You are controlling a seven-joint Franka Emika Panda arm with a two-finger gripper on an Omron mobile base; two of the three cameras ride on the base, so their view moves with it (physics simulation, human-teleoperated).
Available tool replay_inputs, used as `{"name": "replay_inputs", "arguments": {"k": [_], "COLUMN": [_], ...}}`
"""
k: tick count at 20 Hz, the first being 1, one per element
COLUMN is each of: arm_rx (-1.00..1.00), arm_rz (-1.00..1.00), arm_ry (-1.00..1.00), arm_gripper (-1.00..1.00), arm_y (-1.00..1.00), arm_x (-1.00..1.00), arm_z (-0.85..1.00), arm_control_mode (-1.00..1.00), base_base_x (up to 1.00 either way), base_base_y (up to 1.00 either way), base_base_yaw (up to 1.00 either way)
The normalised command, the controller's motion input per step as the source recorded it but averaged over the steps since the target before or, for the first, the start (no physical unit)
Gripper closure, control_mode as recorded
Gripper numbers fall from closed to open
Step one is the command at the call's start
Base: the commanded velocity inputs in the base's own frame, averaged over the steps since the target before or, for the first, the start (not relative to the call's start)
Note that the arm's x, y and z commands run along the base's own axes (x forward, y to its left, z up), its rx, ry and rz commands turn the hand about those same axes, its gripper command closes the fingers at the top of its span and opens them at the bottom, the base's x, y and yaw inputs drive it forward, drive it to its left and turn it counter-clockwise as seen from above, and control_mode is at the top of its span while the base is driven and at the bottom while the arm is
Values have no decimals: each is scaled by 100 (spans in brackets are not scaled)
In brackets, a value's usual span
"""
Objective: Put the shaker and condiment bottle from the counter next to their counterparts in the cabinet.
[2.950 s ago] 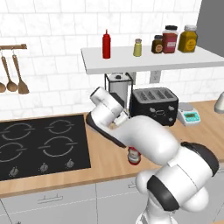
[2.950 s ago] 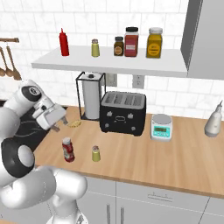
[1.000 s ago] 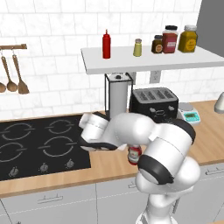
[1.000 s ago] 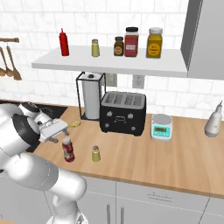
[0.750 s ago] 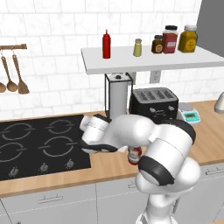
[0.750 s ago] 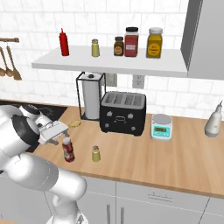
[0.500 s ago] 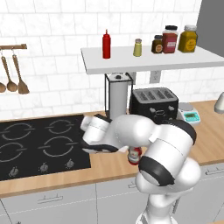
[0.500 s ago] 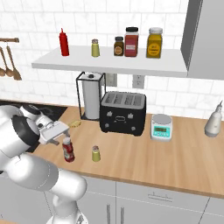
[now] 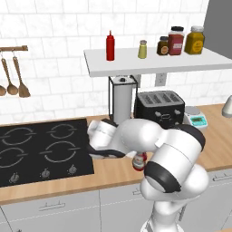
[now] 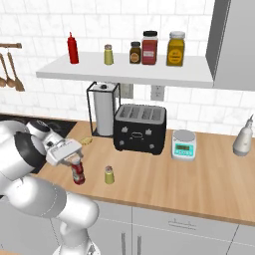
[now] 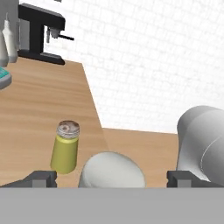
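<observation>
The condiment bottle [image 10: 77, 174], squat and red with a white cap [image 11: 111, 169], stands on the wooden counter. My gripper [image 10: 73, 159] is open right over it, and in the hand view the cap sits between the two fingertips [image 11: 42, 178], untouched. The yellow shaker [image 10: 109, 175] [image 11: 65, 147] stands upright just to the bottle's right. On the white shelf [image 10: 124, 74], the cabinet, stand the counterparts: a tall red squeeze bottle [image 10: 73, 48] and an olive shaker [image 10: 108, 54]. In the left base view my arm hides only the top of the condiment bottle [image 9: 139, 161].
Three jars [image 10: 150, 48] stand on the shelf to the right of the olive shaker. Behind the bottle are a paper towel holder [image 10: 104, 113], a black toaster [image 10: 140, 128] and a small scale [image 10: 183, 145]. The stove [image 9: 41, 149] lies to the left.
The arm swung down from above the counter to the condiment bottle. Over the last second it has barely moved, and the jaws have stayed open.
</observation>
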Motion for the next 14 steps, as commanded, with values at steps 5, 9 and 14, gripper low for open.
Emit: {"name": "replay_inputs", "arguments": {"k": [5, 9, 14], "arm_rx": [0, 0, 0], "arm_rz": [0, 0, 0], "arm_ry": [0, 1, 0], "arm_gripper": [-100, 100, 100], "arm_y": [-1, 0, 0], "arm_x": [0, 0, 0], "arm_z": [-18, -13, 0], "arm_control_mode": [-100, -100, -100], "base_base_x": [0, 0, 0], "base_base_y": [0, 0, 0], "base_base_yaw": [0, 0, 0]}}
